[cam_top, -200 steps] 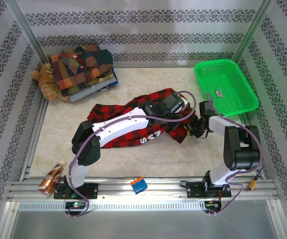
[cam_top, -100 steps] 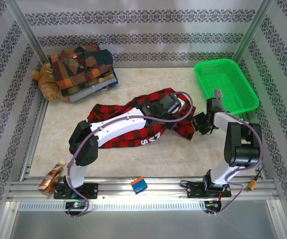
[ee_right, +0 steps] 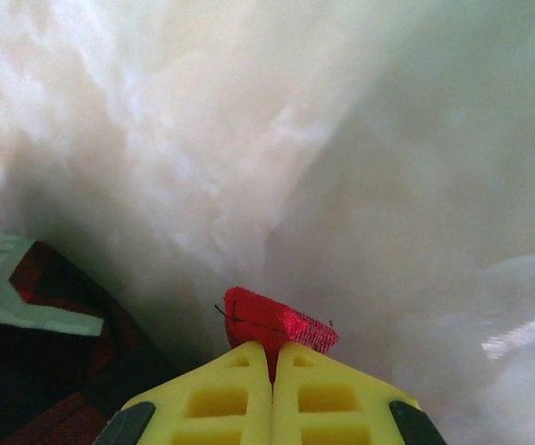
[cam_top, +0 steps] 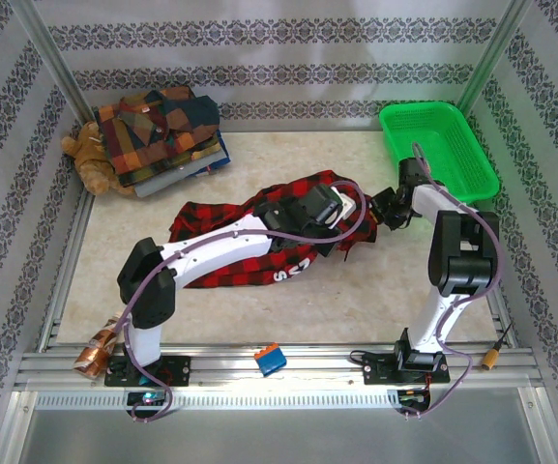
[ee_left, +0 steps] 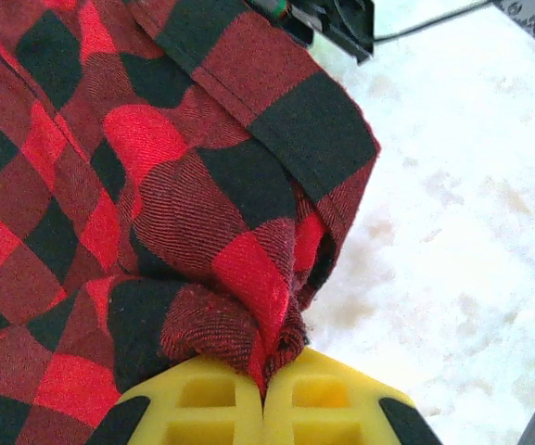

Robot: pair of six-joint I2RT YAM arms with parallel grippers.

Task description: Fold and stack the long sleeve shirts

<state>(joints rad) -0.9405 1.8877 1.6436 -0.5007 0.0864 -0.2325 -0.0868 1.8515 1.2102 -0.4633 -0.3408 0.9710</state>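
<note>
Bench: pale, marbled top, walled on three sides with patterned paper; both arms are bolted along its near edge.

Red-and-black shirt: lies crumpled across the middle of the bench, running from left of centre toward the right. White lettering shows on its near edge, under the left arm.

Folded shirts: a stack in orange, brown, green and navy plaid in the far left corner, well apart from the red one.

Basket: green plastic, in the far right corner, just beyond the right end of the red shirt.

Right arm: stands tall at the right side and bends in toward the shirt's right end.

Teddy bear: brown, against the left wall, touching the folded stack.

Left gripper: its yellow fingers are pressed together on a bunched fold of the red-and-black cloth, which puckers up out of the pinch.

Right gripper: yellow fingers clamped together on a small red tip of cloth poking up between them. From above it sits just beside the left gripper at the shirt's right end.

Packet: copper-coloured, on the near rail by the left arm's base.

Block: small, blue and orange, on the near rail between the two bases.
</note>
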